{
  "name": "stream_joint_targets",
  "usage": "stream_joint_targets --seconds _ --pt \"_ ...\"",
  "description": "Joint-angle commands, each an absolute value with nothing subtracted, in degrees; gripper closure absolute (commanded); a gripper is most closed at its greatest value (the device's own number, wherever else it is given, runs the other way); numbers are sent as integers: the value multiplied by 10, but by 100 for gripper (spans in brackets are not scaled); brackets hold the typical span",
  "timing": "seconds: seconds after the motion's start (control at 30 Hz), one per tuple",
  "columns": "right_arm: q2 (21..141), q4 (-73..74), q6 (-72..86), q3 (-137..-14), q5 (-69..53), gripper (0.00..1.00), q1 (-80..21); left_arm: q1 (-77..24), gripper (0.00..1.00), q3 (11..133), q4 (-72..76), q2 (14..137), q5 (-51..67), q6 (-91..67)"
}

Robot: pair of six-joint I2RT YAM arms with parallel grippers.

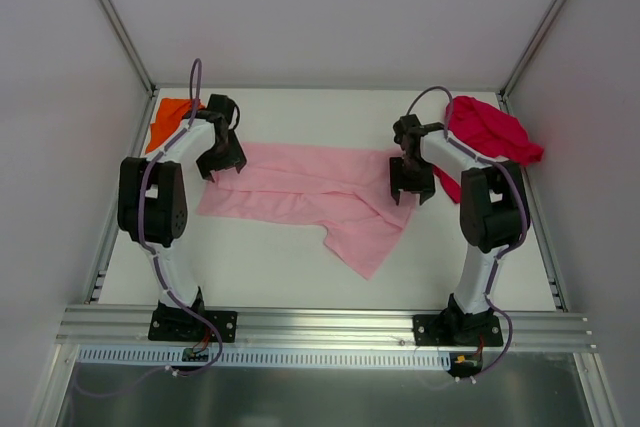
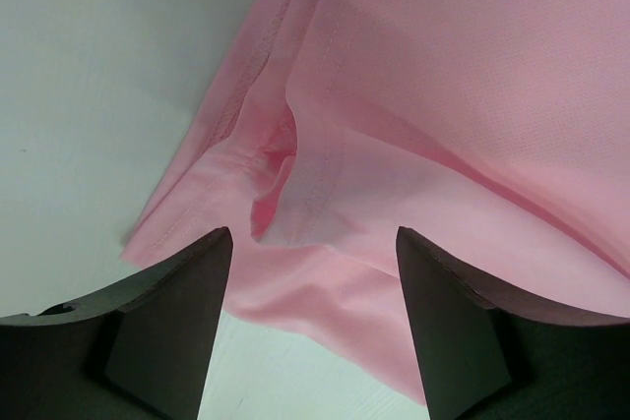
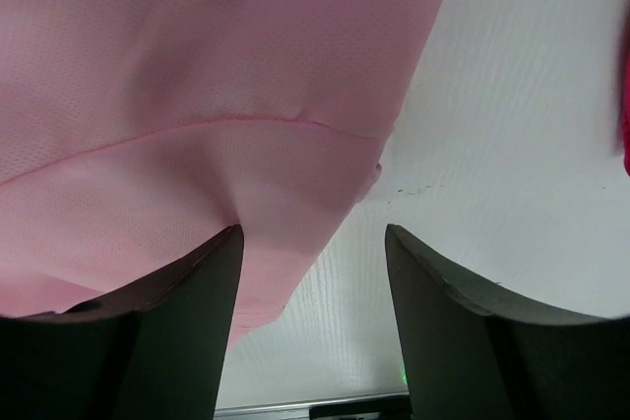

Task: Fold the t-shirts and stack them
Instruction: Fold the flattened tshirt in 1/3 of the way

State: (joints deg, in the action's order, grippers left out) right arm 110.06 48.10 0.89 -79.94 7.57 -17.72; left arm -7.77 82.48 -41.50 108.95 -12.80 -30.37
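An orange t-shirt (image 1: 170, 122) lies bunched at the far left corner of the table (image 1: 280, 277), just behind the left gripper (image 1: 224, 169). That gripper's fingers stand spread over the left end of the pink t-shirt (image 1: 310, 192), which lies across the middle. The right gripper (image 1: 411, 191), fingers likewise apart, hangs over the pink shirt's right edge, with the red t-shirt (image 1: 490, 132) heaped just beyond it.

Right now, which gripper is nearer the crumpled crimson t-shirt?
Right. The right gripper hangs just beside the crimson t-shirt; the left gripper is far across, by the bright orange t-shirt.
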Motion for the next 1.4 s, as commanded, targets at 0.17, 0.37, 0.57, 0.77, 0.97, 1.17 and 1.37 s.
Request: stream_joint_targets --seconds 0.17,0.37,0.57,0.77,0.97,1.17,1.37 --pt "1100 472 24 -785 29 59 -168 -69 32 835 -428 1042 -140 -294" --pt "1103 473 22 -783 29 85 -168 -69 46 817 -420 1042 -134 -297" --pt "1104 477 18 -791 28 99 -168 -68 86 808 -414 1043 -128 -297" --pt "1107 502 11 -837 35 99 -168 -68 100 814 -414 1044 -128 -298" --pt "1104 512 5 -847 40 99 -167 -68 53 807 -415 1037 -136 -299" --pt "1099 508 5 -837 40 99 -168 -68 49 795 -410 1049 -146 -294" --pt "1093 510 5 -837 43 99 -168 -68 75 782 -393 1072 -145 -289"
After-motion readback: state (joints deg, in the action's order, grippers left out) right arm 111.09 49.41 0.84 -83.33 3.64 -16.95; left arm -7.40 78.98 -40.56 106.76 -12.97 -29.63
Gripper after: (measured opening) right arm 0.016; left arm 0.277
